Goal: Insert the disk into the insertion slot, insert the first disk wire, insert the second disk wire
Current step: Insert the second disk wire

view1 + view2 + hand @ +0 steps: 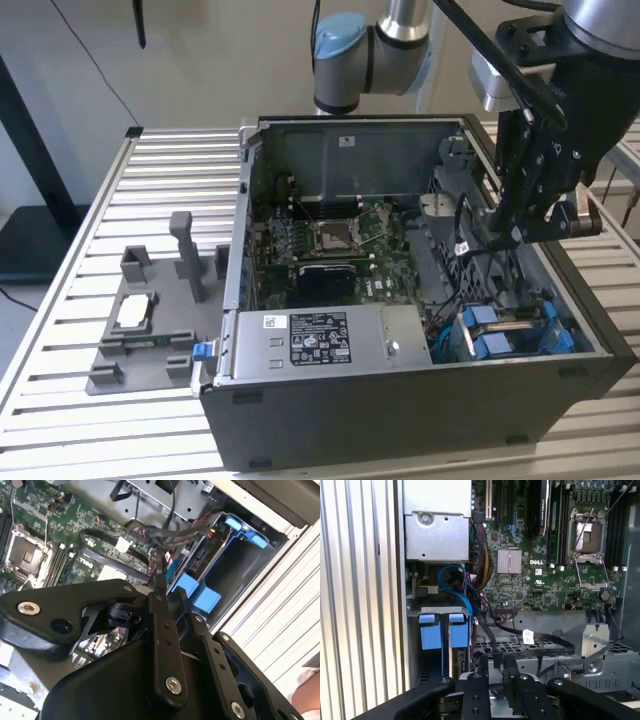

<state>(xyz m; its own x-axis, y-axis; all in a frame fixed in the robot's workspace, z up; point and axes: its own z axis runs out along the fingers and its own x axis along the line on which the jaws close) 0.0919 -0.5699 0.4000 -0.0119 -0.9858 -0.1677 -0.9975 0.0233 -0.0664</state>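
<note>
The boxy metal computer case [400, 420] is black outside and grey within. Its flat circuit board [335, 250] is deep green, speckled with silver and black parts. The silver power-supply box [320, 345] wears a white-and-black printed label. Bright blue plastic tabs [500, 330] stand out at the drive bay. A bundle of thin wires [482, 567] runs red, yellow and black beside a looping blue cable [451, 575]. The jointed gripper [503, 236] is matte black. The round metal arm [403, 18] is silver with a pale blue cap [338, 40]. The ribbed metal table [170, 170] is pale silver, striped by its slats, and the plastic stand with upright posts [185, 250] is plain grey.
</note>
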